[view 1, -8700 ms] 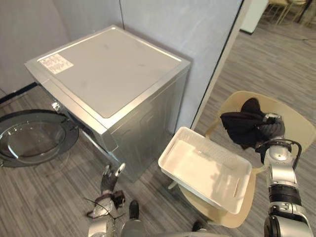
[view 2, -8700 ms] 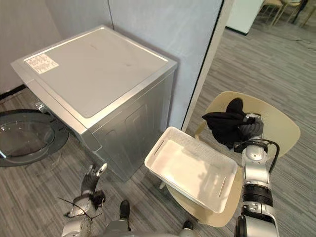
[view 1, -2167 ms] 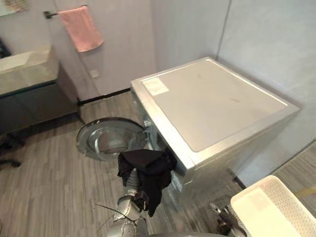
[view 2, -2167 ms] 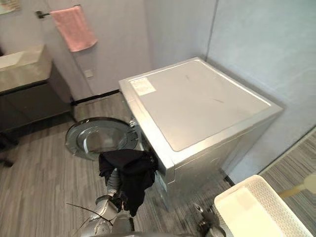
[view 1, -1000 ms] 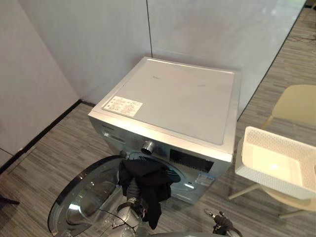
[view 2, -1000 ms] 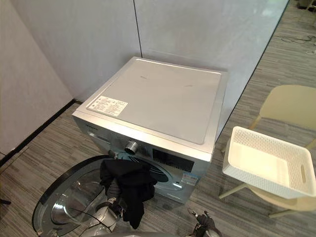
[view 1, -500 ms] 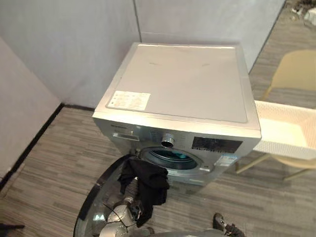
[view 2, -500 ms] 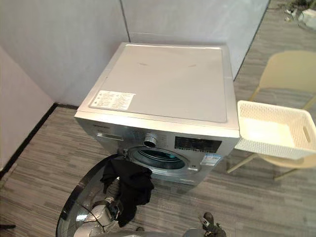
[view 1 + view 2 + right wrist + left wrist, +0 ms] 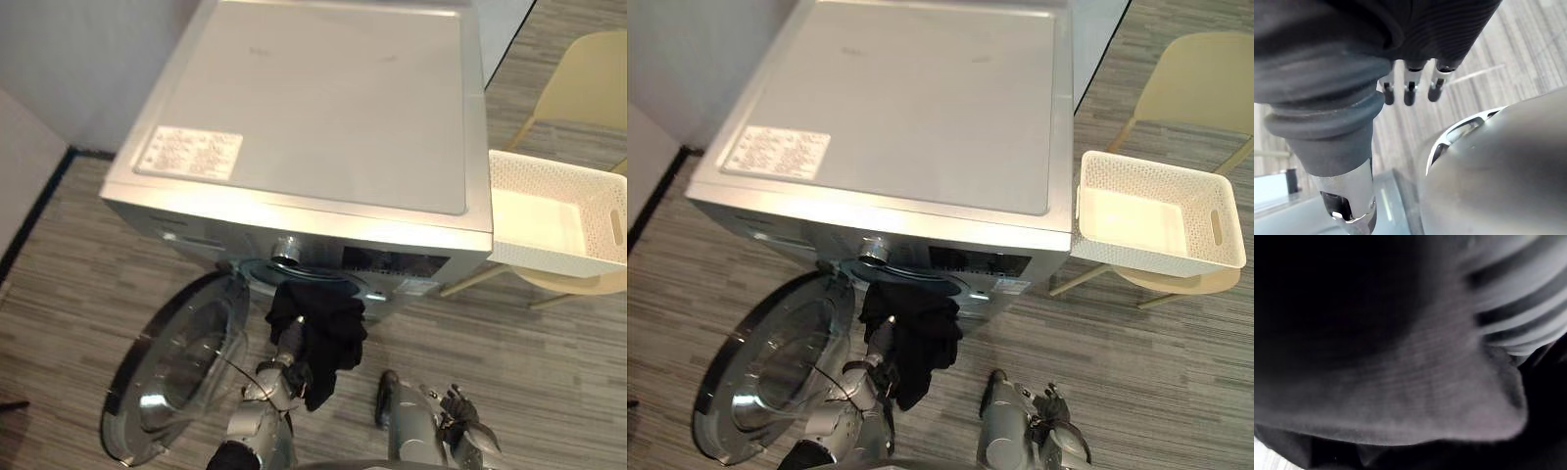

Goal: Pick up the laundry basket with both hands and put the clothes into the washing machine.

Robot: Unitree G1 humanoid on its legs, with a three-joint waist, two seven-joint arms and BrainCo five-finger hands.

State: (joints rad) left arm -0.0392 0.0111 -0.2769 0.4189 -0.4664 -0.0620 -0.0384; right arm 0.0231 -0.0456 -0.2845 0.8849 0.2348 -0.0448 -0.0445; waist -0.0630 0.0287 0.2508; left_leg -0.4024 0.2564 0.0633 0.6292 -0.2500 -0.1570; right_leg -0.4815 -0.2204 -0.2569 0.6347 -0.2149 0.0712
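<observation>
Black garment [image 9: 323, 331] hangs across the drum opening [image 9: 318, 278]; open door [image 9: 174, 370] bars the left, bare floor [image 9: 519, 362] right.

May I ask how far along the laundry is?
Done: the white perforated basket sits empty on the beige chair; the silver washing machine's glass door is open. In hand: a black garment on the left robot hand at the drum mouth. Left: pushing it inside.

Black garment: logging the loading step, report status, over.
Left robot hand up at washing machine opening, black garment draped over it. Right robot hand low, open, empty. Door open, nothing blocking.
</observation>
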